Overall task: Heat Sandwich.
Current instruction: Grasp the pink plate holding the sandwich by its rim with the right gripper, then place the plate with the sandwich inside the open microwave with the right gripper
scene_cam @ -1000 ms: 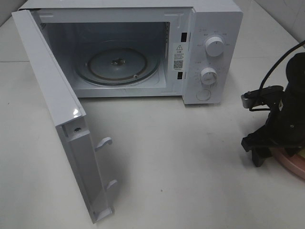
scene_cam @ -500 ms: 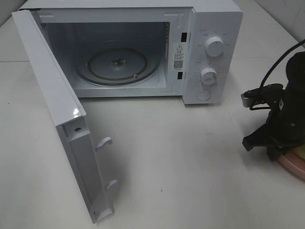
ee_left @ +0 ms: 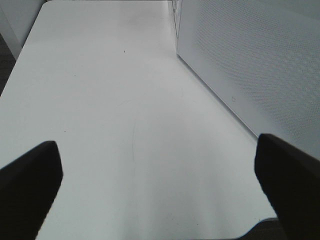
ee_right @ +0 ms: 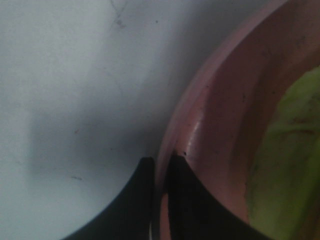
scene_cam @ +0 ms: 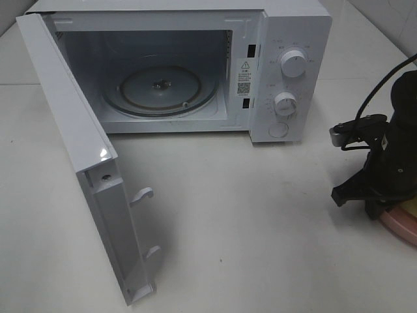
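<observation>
Microwave [scene_cam: 313, 32] sits at the back of the white table [scene_cam: 247, 228]. Its door [scene_cam: 71, 143] is swung fully open toward the near left, with the two latch hooks showing on its free edge. The cavity is lit, and the glass turntable [scene_cam: 163, 91] sits bare on its ring. On the control panel to the right of the cavity the upper knob [scene_cam: 292, 64] and lower knob [scene_cam: 285, 104] are stacked, with a round button below them. The right gripper [ee_right: 161, 165] is down at the table's right edge, well apart from the microwave. Its wrist camera shows both black fingertips pressed together on the raised rim of the pink plate [ee_right: 220, 115], one finger outside the rim and one inside, so it is pinching the rim itself. The plate lies flat on the table. The sandwich [ee_right: 292, 160] lies on that plate, and only its pale green leafy filling shows close up. From the high camera the arm hides most of the sandwich and the frame edge cuts off the rest. The fingers do not touch the sandwich. The left gripper [ee_left: 157, 150] is outside the high view. Its own camera shows the two dark fingers spread wide over bare table, holding nothing, with the perforated outer face of the door off to one side.
</observation>
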Available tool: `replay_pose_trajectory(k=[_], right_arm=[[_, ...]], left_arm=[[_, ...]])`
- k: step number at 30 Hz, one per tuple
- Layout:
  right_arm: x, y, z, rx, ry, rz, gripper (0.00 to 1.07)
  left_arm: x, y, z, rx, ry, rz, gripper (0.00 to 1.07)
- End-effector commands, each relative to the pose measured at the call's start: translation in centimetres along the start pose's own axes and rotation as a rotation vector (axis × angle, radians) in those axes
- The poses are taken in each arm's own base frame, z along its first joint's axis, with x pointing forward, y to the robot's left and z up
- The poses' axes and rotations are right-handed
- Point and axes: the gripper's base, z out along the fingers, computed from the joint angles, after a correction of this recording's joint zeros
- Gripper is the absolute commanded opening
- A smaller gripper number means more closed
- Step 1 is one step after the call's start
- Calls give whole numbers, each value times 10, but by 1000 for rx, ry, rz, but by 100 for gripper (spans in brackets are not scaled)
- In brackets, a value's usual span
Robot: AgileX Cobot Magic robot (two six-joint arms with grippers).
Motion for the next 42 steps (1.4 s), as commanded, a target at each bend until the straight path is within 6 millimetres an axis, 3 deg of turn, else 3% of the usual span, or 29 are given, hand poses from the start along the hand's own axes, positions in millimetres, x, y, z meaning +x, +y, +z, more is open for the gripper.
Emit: replay_pose_trajectory(k=[1, 24, 28, 42], right_arm=[[2, -1, 1, -1, 25, 20, 0], [9, 3, -6, 104, 97, 9, 0], [12, 0, -21, 122, 79, 18, 0], [20, -5, -39, 146, 99, 42, 0]], left_arm=[[0, 0, -2, -3, -27, 1, 100], [0, 0, -2, -3, -27, 1, 100], [0, 0, -2, -3, -27, 1, 100], [0, 0, -2, -3, -27, 1, 100]])
